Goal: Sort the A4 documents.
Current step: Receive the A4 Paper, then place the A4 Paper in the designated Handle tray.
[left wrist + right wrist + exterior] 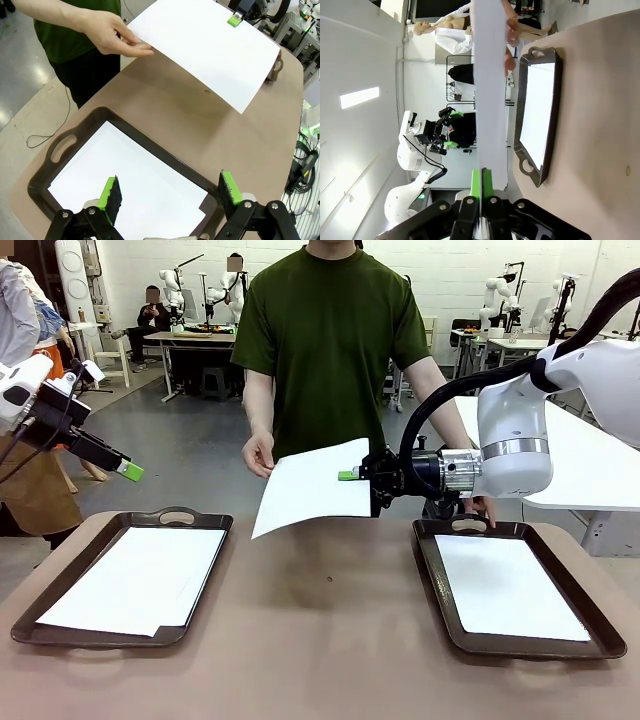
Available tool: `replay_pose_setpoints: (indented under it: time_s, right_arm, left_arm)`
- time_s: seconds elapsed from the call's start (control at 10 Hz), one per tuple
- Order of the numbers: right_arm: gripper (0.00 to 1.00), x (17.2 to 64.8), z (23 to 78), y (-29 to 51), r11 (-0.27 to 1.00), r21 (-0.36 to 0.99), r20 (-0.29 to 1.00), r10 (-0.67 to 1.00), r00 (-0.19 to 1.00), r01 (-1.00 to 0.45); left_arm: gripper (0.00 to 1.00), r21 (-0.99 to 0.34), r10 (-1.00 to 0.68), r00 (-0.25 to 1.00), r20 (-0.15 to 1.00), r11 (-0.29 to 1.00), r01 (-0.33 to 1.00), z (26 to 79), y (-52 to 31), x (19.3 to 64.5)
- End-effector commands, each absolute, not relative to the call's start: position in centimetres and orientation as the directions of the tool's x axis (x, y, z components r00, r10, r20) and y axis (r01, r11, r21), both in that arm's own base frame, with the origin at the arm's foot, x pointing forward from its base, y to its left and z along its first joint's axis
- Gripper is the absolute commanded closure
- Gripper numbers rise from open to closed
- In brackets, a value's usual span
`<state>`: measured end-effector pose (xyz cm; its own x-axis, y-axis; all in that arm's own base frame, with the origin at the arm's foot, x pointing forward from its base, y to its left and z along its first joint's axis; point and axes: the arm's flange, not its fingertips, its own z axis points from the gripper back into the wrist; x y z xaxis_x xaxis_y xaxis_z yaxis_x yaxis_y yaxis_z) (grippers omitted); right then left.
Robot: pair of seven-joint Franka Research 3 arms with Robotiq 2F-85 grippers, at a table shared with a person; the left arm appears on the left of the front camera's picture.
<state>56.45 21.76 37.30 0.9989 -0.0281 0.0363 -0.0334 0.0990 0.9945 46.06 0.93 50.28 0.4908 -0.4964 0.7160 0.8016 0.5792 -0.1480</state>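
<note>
Nearest, the left gripper [170,195] hovers spread above the left tray [60,592] of A4 documents [140,580]. Beyond, the right gripper [352,476] pinches a sheet [315,490]; the person's hand [258,455] fingers its far edge. Pulling apart could tear it.

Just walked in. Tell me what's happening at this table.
A paper handover. The right gripper is shut on one edge of a sheet held above the table, and the person's hand is on its far edge. The left gripper hangs open over the left tray. That tray and the right tray each already hold paper.
</note>
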Motion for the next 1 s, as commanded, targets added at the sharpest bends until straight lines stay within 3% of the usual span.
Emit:
replay_pose_setpoints:
  time_s: [0.0,0.8,0.9]
  right_arm:
    - [1.00,56.4,37.1,21.8,0.107,0.994,0.034,-0.035,0.999,-0.030]
    - [0.99,56.5,37.3,21.8,0.099,0.995,0.036,-0.028,0.999,-0.033]
    - [0.99,55.3,37.6,18.1,0.094,0.987,0.130,0.022,0.991,-0.131]
  left_arm:
    - [0.00,-0.137,-0.505,0.484,0.714,0.577,0.805,50.2,0.9,46.0]
    - [0.00,-0.137,-0.505,0.484,0.714,0.577,0.805,50.2,0.9,46.0]
    - [0.00,-0.137,-0.505,0.484,0.714,0.577,0.805,50.2,0.9,46.0]
